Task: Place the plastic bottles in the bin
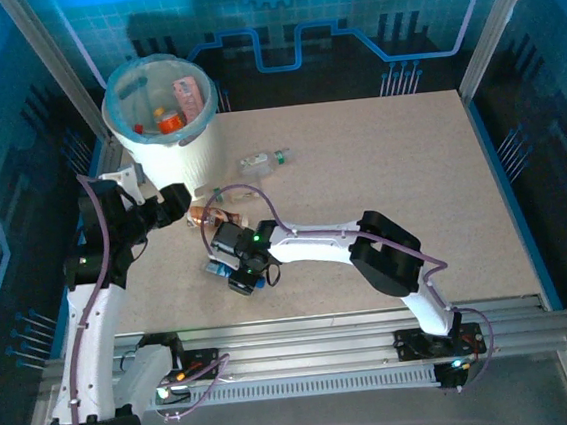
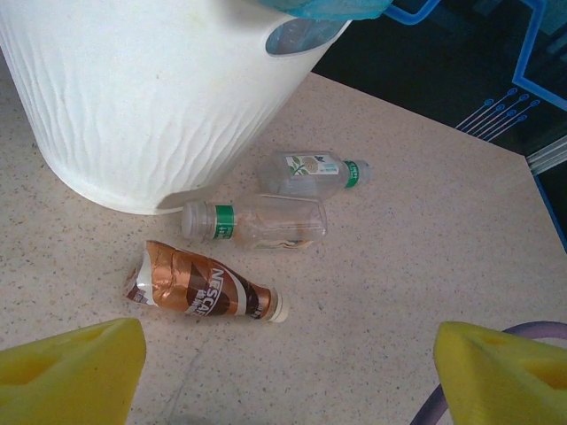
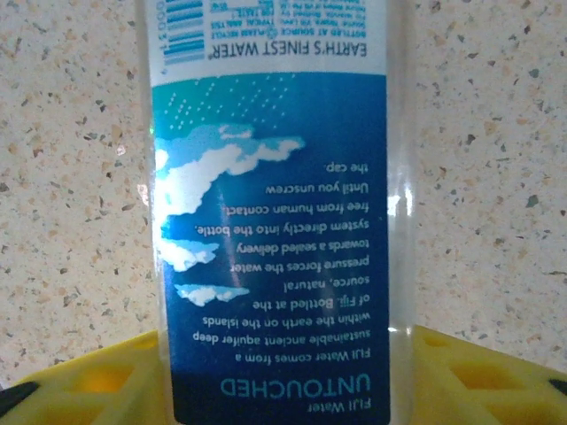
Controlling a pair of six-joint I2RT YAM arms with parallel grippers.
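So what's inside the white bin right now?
Inside the bin, a pink-labelled bottle and an orange-capped one are visible. Whatever lies beneath them is covered by them and the bin's wall.

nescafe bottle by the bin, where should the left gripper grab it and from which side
Probably the brown sleeved body of the Nescafe bottle, mid-length, from straight above with jaws across its width. It lies flat on its side, narrowing toward the white cap, and a gap separates it from the clear bottle.

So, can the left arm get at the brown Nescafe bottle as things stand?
Probably yes. The left gripper hangs open high over the table, away from the brown bottle, which lies on bare table beside the bin, nothing between them.
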